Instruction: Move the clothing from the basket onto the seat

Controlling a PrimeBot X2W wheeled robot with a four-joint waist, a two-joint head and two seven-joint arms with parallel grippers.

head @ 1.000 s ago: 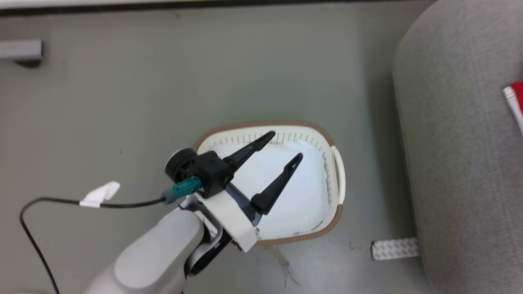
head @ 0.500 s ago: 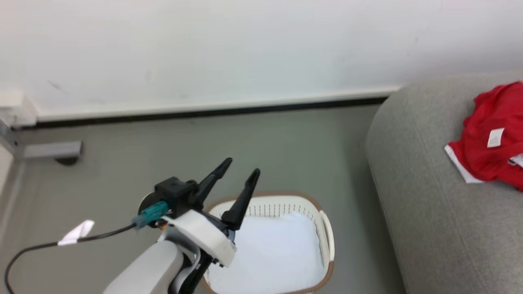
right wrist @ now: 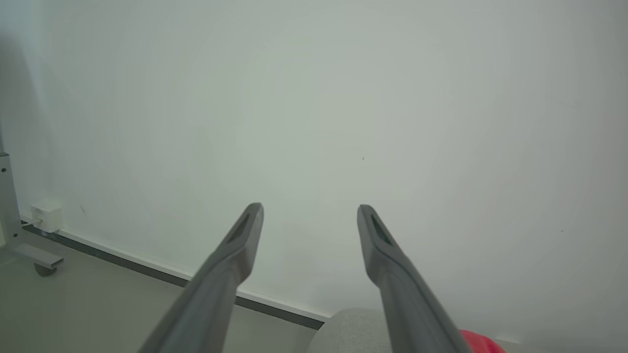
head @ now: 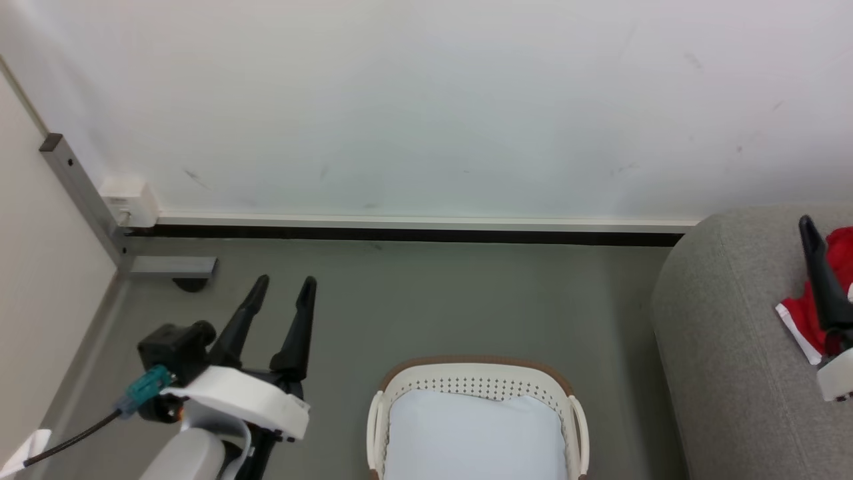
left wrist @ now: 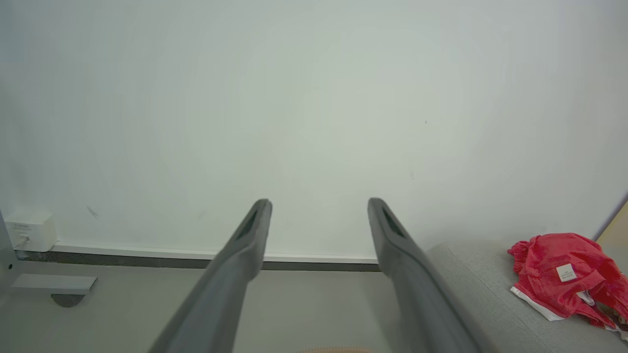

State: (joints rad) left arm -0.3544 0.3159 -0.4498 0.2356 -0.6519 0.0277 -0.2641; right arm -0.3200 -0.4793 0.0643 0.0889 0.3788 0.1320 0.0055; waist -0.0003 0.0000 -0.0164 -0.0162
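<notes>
**Red Clothing on the Seat, Both Hands Released**

The bright red soft-fabric clothing (left wrist: 544,279) with white trim lay crumpled on the seat (head: 726,347), a large light grey fabric-upholstered sofa with a rounded edge. It was well to the right of the basket (head: 476,365) and farther back than it. A small white label showed on the red fabric in the left wrist view. The basket was oval, of cream-white perforated plastic with a brown rim and white side handles. It stood on the grey-green floor (head: 466,300) near the seat's rounded end, not touching it, with a white liner covering its bottom.

The right hand (right wrist: 309,210) stood to the right of the basket, over the seat, its jaws wide apart and gripping nothing. In the head view one of its long dark fingers (head: 823,280) crossed in front of the clothing; whether it touched the fabric could not be told. The left hand (head: 285,283) hovered to the left of the basket, over the floor. Its two dark fingers were spread with nothing between them and pointed toward the white wall (head: 426,120). A black cable (head: 73,437) with a teal plug ran from that wrist.

Behind the basket a black skirting strip (head: 400,235) ran along the foot of the wall. Far to the basket's left a grey metal post (head: 76,193) rose from a flat foot, with a small white box (head: 130,200) beside it.
</notes>
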